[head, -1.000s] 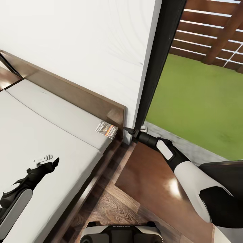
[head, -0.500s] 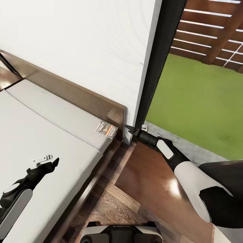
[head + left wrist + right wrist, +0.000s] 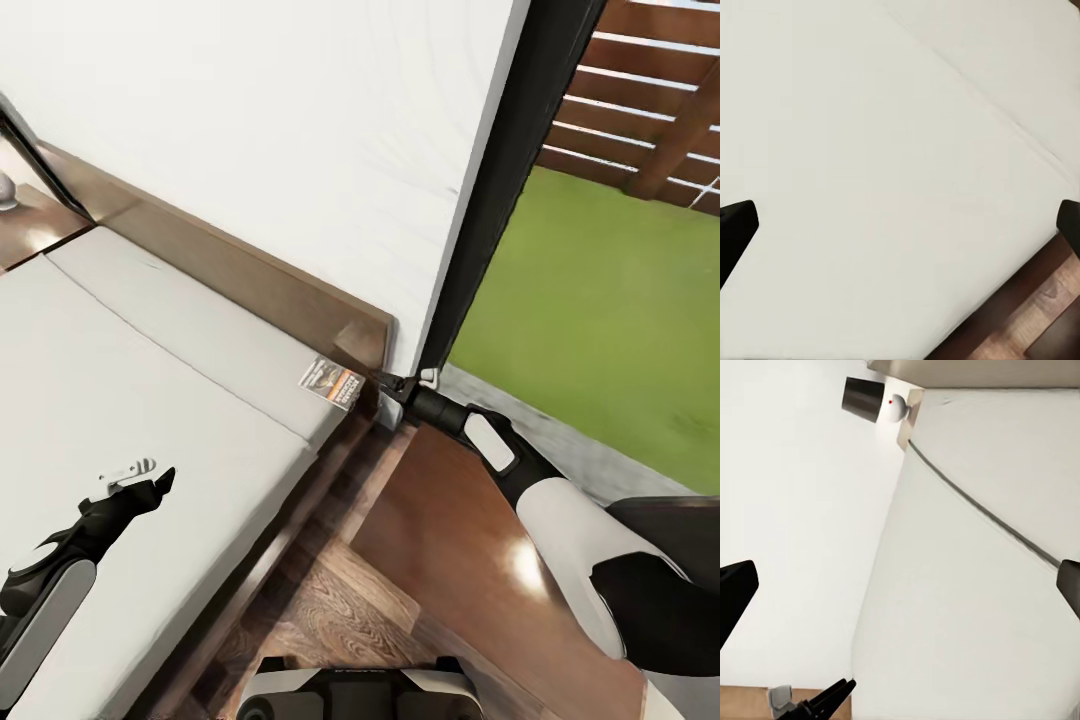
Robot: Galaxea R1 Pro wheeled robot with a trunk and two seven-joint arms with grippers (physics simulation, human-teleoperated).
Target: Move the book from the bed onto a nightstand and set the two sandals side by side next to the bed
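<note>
while your right arm reaches forward over the nightstand (image 3: 470, 540), the right gripper (image 3: 388, 382) sits at the far corner of that glossy dark-brown top, just beside the headboard corner of the bed (image 3: 250, 290) and close to the white wall (image 3: 300, 130). in the head view its tips are too small and dark to tell whether the jaws are spread or closed; the right wrist view shows two dark fingertips (image 3: 735, 589) at opposite edges of the picture, so the jaws read as spread with nothing between them. that wrist camera looks at white wall, the pale mattress and a lamp with a dark shade (image 3: 864, 396).

the book (image 3: 333, 380) lies flat on the pale mattress (image 3: 120, 380) at the corner nearest the headboard and the nightstand, just beside your right gripper but not touching it.

your left gripper (image 3: 135, 477) hangs over the middle of the mattress, well apart from the book. its jaws are spread and hold nothing; the left wrist view shows mattress with the dark bed frame at one corner.

beyond a dark door frame (image 3: 500, 200) you see green grass (image 3: 600, 290).
</note>
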